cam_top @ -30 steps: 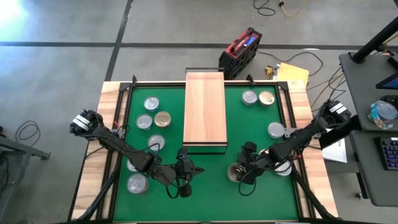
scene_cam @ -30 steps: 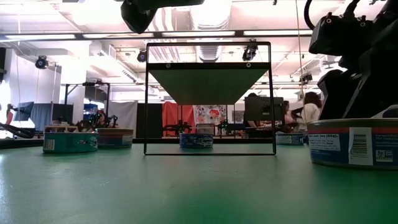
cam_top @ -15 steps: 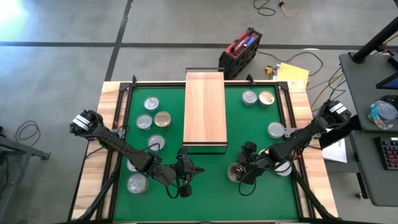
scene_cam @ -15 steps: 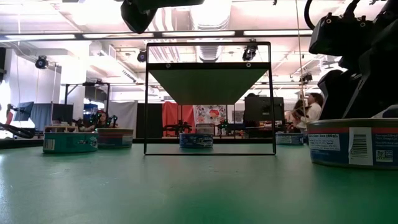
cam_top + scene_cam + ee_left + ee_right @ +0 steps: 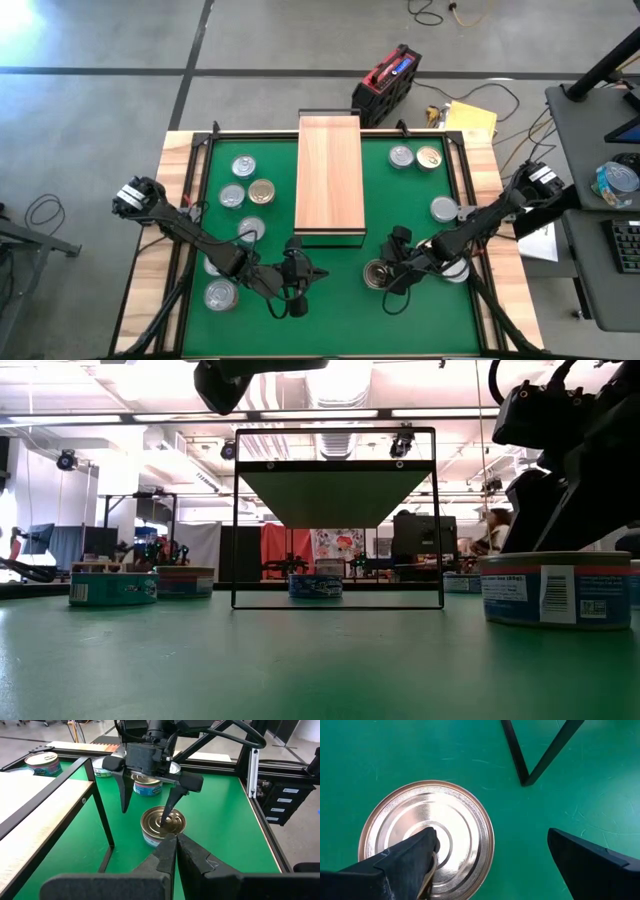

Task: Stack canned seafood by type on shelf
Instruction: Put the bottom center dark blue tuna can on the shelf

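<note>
Canned seafood (image 5: 248, 191) lies scattered on the desk (image 5: 330, 310); the shelf (image 5: 329, 176) top is bare, stacking not begun. Right claw (image 5: 388, 272) gapes wide over a gold-lidded tin (image 5: 426, 837) near the front edge. Left claw (image 5: 173, 851) is pinched narrow, empty.
</note>
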### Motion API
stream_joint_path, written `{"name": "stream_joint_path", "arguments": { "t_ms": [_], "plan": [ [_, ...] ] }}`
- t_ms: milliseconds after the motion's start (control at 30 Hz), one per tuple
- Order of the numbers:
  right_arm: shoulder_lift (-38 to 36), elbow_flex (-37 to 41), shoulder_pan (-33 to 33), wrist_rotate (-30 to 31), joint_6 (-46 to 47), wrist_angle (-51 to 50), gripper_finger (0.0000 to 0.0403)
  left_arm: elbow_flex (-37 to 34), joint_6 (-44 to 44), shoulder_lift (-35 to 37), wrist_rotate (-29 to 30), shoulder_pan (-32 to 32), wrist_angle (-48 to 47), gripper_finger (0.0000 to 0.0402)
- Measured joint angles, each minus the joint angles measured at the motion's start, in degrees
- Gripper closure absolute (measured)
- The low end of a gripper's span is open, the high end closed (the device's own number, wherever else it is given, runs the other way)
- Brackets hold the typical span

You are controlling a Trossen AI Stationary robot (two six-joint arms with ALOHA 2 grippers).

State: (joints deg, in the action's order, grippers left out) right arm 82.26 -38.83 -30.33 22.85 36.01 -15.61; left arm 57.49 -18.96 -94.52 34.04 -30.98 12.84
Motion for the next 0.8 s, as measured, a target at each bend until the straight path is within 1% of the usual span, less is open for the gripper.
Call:
{"name": "stream_joint_path", "arguments": {
  "t_ms": [500,667,800],
  "plan": [
    [0.0,0.0,0.0,1.4,-0.7,0.6,0.0023,0.0,0.4,0.0,0.1,0.8,1.1,0.0401],
    [0.0,0.0,0.0,1.7,-0.8,1.1,0.0023,0.0,-0.3,0.0,2.8,0.9,1.1,0.0401],
    [0.0,0.0,0.0,1.7,-1.1,1.2,0.0023,0.0,0.5,0.0,3.0,1.0,1.2,0.0401]
  ]
}}
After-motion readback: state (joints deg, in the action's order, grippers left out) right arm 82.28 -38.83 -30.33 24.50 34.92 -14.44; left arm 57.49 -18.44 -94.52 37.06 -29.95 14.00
